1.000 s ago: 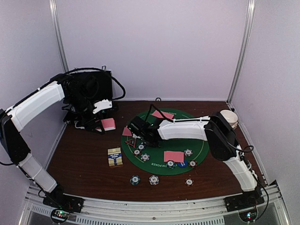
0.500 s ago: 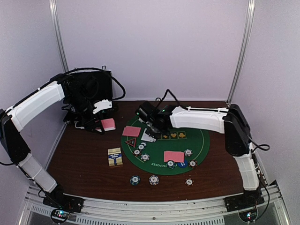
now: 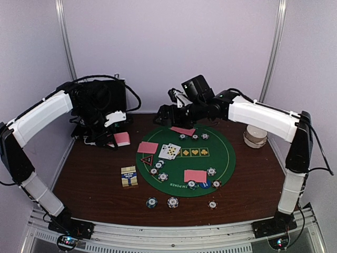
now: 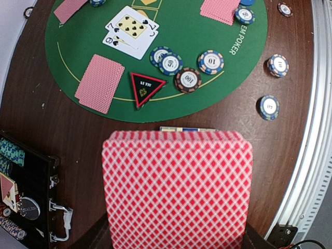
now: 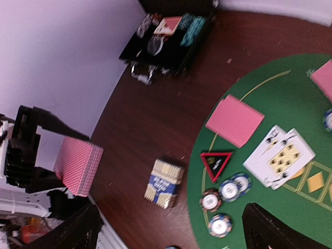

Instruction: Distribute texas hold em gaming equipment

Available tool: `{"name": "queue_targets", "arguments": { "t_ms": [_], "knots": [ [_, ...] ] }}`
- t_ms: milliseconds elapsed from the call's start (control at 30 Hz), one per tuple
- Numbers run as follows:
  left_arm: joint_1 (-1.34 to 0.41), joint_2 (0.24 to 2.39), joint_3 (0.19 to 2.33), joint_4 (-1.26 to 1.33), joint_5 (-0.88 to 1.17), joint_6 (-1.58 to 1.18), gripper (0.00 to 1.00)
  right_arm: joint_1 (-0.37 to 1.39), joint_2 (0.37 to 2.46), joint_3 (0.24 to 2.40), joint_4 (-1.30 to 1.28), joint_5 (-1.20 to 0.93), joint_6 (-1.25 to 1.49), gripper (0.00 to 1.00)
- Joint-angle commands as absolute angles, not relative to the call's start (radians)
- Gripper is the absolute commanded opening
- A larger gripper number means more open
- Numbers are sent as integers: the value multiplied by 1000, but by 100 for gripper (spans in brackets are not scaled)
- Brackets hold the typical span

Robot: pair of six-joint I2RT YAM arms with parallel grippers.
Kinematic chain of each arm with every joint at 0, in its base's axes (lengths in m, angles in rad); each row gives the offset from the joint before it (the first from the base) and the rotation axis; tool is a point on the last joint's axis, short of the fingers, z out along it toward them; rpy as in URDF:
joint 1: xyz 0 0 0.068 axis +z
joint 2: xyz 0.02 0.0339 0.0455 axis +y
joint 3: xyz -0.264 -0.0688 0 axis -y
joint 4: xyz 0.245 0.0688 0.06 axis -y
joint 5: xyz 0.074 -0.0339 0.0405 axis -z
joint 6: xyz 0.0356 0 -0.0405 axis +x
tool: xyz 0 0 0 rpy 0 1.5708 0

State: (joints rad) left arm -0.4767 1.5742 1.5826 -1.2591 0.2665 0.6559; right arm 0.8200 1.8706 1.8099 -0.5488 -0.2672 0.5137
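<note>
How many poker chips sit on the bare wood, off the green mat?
3, in a row before the near edge of the mat: the left chip, the middle chip, the right chip. Any under the right arm would be hidden.

— Anything legible on the mat [image 4: 176, 26]?
— "EM POKER", along its edge.
— The chips?
— One chip [image 4: 210, 61] reads "10", the brown chip [image 4: 188, 79] "100".
— Cards?
— The face-up card [image 4: 132, 26] shows a 7 with spades. The triangle [image 4: 146, 87] has lettering too small to read.
</note>
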Motion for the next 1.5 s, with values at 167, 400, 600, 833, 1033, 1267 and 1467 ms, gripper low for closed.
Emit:
{"name": "queue_targets", "arguments": {
  "t_ms": [167,400,600,833,1033,1267,1467],
  "knots": [
    [-469,1584,1621,-1245,296,650,0,838,1973,1679,-216,-767,1002,100],
    [-469,1587,1622,-1244,297,652,0,862,2044,1690,-51,-830,1119,100],
    [-469,1590,1624,-1245,299,652,0,877,2093,1704,70,-862,1205,99],
    [-469,1594,1627,-1245,303,650,0,891,2144,1753,164,-876,1274,99],
    [-471,1594,1629,-1245,305,650,0,905,2197,1813,188,-880,1310,99],
    [-471,1589,1626,-1245,306,649,0,915,2259,1871,221,-884,1350,98],
    [-471,1587,1626,-1245,307,655,0,925,2304,1926,220,-884,1365,95]
  ]
}}
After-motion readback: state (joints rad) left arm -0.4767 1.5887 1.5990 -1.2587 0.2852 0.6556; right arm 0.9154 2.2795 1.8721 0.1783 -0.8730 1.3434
